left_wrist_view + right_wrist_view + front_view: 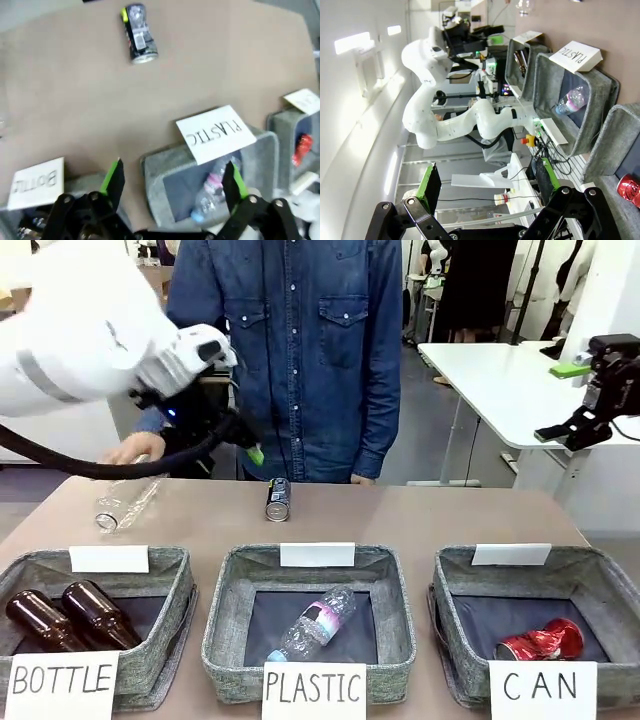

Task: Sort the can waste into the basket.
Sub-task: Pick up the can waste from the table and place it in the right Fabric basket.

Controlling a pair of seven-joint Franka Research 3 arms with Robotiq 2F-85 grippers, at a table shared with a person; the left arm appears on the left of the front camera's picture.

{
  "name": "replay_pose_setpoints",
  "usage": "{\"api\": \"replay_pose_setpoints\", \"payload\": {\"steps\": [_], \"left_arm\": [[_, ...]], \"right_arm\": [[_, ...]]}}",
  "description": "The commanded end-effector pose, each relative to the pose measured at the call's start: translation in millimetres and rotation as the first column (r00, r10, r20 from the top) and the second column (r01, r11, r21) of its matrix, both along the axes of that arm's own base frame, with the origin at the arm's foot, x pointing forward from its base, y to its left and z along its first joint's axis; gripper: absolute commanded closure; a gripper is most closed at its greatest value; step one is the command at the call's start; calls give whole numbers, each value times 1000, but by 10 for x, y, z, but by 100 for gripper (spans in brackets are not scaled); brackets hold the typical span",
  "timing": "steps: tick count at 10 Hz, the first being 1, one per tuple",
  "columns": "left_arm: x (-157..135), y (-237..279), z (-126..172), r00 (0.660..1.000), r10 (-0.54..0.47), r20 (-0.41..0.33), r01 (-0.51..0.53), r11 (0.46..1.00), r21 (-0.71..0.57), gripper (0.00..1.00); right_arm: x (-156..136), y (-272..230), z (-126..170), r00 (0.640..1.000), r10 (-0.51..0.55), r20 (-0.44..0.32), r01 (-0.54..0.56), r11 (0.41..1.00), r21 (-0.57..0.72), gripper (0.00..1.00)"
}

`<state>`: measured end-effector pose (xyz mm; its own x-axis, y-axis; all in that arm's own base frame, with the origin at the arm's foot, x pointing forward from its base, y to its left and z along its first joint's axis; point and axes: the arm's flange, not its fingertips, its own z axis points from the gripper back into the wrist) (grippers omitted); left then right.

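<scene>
Dark can (139, 34) — beyond left claw (175, 175) (apart)

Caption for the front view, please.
Crushed red can in CAN basket; dark can on table; left gripper raised nearby.

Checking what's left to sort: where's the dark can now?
In the front view the dark can lies on the table, far middle, behind the PLASTIC bin, right of the clear bottle, close to the person.

Brown table (430, 518), dark can (278, 499) lying on its side at far middle, clear plastic bottle (125, 502) lying at far left, three grey fabric bins in a row along near edge, BOTTLE basket (172, 625) at left, PLASTIC basket (222, 625) at centre, CAN basket (612, 600) at right.
</scene>
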<state>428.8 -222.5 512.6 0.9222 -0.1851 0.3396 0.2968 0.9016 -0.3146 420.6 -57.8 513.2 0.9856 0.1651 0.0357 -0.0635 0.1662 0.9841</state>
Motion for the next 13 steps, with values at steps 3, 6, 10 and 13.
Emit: {"api": "replay_pose_setpoints", "payload": {"steps": [3,6,10,13], "left_arm": [[-1199,1545,617,990,121,76,-103,972,-212,0],[-1715,2165,670,948,283,144,-224,917,-329,0],[-1712,2332,908,944,288,158,-221,912,-345,0],[-1186,2398,876,968,250,8,-232,909,-347,0]], "right_arm": [[-7,-29,13,1000,17,18,-17,1000,-1,0],[-7,-29,13,1000,17,18,-17,1000,-1,0],[-7,-29,13,1000,17,18,-17,1000,-1,0],[-7,-29,13,1000,17,18,-17,1000,-1,0]]}}
